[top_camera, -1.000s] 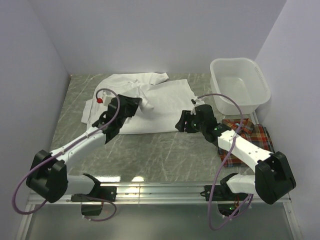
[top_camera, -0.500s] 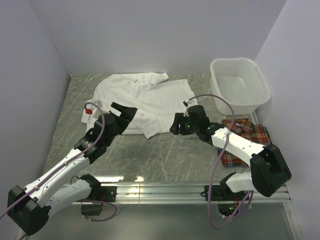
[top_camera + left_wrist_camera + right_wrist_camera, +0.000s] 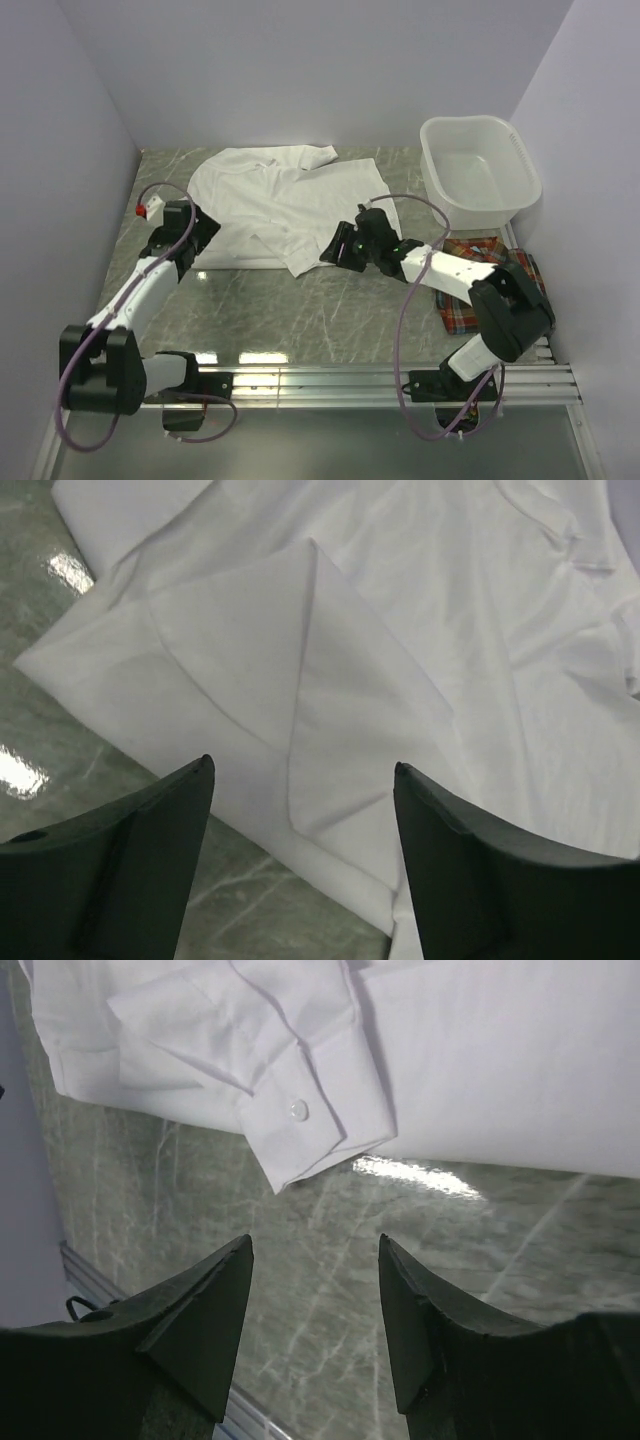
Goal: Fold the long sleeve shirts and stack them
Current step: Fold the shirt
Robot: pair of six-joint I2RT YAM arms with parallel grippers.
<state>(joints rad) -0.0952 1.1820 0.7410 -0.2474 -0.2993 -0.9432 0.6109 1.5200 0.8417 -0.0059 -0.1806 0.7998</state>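
While the white shirt [image 3: 290,205] lies spread left of the basin [image 3: 430,165], mid-fold, the plaid shirt [image 3: 505,275] waits on the basin's near side. The left gripper [image 3: 300,780] and right gripper [image 3: 315,1250] hang wide, empty. Next, probably: pinch the buttoned cuff [image 3: 300,1125].

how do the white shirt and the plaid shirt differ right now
The white shirt is plain; the plaid shirt is red, orange and dark checks. The white shirt lies spread across the middle of the table; the plaid shirt is a compact bundle at the right edge, near the basin. Both lie on the table, unheld.
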